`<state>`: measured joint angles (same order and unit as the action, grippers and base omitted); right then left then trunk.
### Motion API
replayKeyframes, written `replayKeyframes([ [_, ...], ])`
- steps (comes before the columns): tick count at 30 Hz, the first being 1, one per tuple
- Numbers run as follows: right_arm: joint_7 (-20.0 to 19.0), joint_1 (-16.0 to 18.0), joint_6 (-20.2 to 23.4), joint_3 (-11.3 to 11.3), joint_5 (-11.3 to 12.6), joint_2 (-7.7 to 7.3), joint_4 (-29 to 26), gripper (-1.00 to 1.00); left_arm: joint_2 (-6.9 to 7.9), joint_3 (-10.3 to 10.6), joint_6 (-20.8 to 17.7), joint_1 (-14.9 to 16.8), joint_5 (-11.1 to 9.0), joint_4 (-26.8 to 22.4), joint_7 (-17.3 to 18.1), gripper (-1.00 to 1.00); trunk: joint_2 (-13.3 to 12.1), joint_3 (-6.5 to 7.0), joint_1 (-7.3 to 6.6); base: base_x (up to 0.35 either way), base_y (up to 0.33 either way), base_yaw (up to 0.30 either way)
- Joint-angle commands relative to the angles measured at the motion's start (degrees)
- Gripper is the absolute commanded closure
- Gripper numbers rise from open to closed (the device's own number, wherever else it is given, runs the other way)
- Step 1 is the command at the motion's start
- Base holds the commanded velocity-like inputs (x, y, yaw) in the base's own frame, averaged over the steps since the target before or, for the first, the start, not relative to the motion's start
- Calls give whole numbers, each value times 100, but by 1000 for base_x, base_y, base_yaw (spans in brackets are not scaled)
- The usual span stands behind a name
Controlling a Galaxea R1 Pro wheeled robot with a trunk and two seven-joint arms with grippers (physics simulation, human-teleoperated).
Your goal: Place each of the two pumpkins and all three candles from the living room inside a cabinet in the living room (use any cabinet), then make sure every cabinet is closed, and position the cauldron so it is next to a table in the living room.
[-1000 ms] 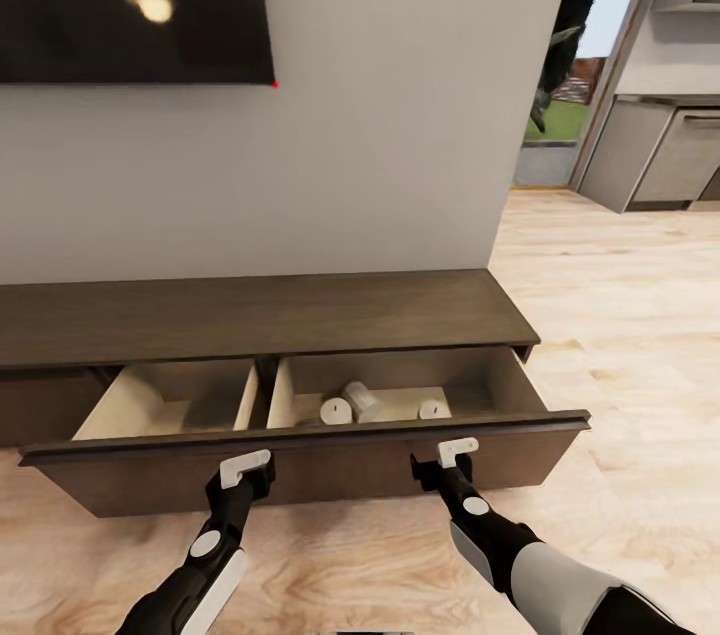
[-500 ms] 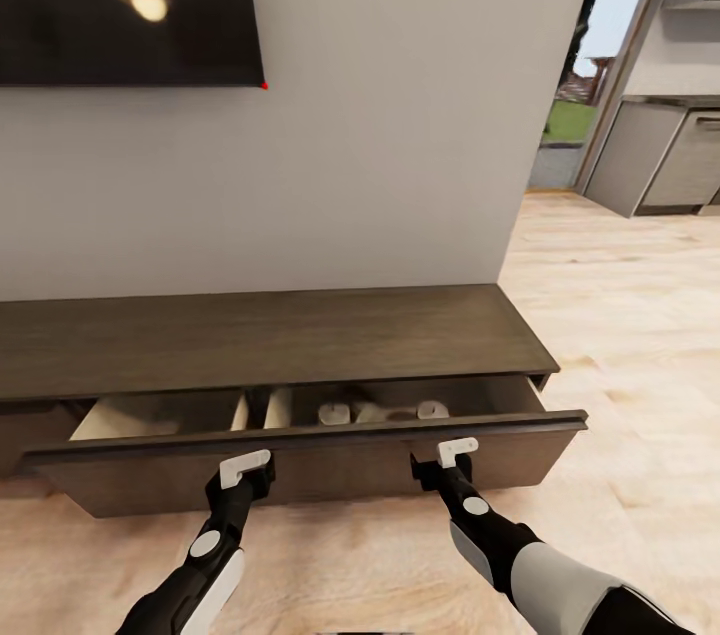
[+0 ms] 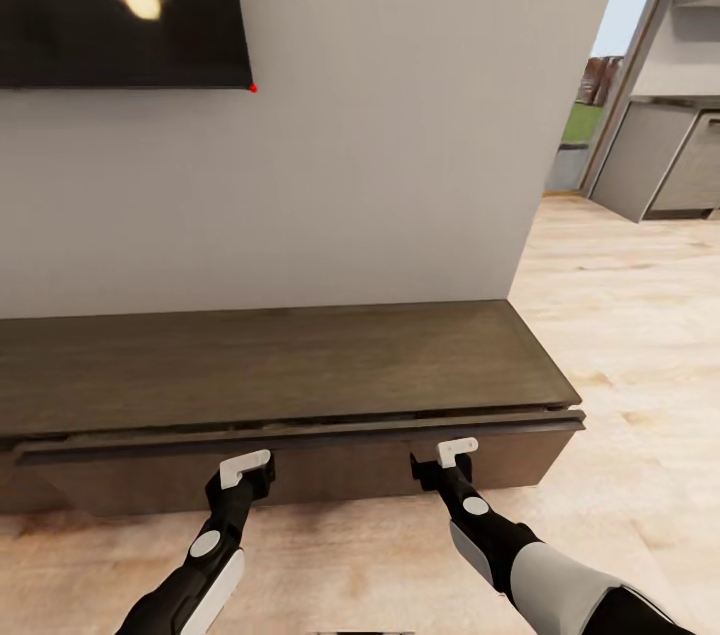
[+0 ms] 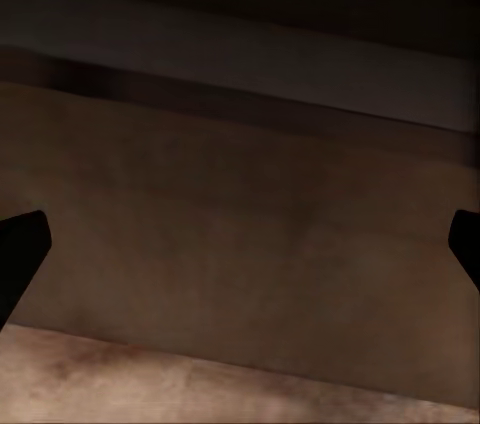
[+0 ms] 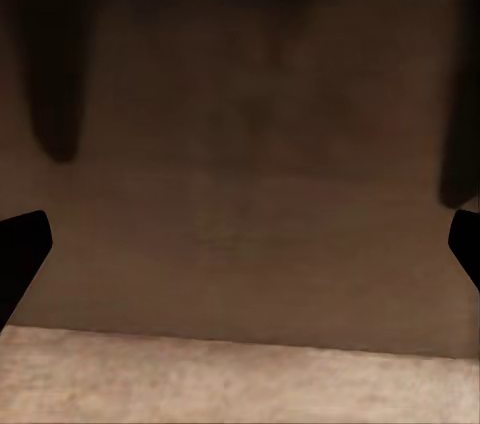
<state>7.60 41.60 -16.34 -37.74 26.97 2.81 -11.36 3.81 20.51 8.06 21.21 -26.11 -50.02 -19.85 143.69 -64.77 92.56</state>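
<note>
The long dark brown cabinet [image 3: 280,355] stands against the white wall. Its wide drawer front [image 3: 330,468] is pushed almost flush, leaving only a thin gap under the top. My left gripper [image 3: 247,467] and right gripper [image 3: 456,453] both rest against that front, open. In the left wrist view the drawer front [image 4: 250,234] is very close, with a black fingertip [image 4: 20,249] at each side edge. The right wrist view shows the same front [image 5: 250,194] between spread fingertips [image 5: 20,244]. The candles are hidden inside the drawer. The pumpkins and the cauldron are out of view.
A black TV screen [image 3: 110,0] hangs on the wall above the cabinet. Light wooden floor [image 3: 640,365] stretches to the right past the wall's corner. Grey kitchen units [image 3: 665,160] stand at the far right.
The drawer has slid in from wide open to almost shut, and the candles inside have gone out of sight. The whole view has moved toward the cabinet with the arms.
</note>
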Motion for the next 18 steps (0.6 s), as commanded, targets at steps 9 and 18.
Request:
replayKeyframes([
  [9, 39, 6, -18, -49, 28, -2, 2, -100, 15, 40, 38, 6, -57, -8, -44, -100, 2, -4, 2, 103, 0, 0],
  [18, 40, 6, -18, -49, 28, -4, 2, -100, 15, 40, 40, 6, -56, -8, -42, -100, 2, -4, 2, 16, 0, 0],
])
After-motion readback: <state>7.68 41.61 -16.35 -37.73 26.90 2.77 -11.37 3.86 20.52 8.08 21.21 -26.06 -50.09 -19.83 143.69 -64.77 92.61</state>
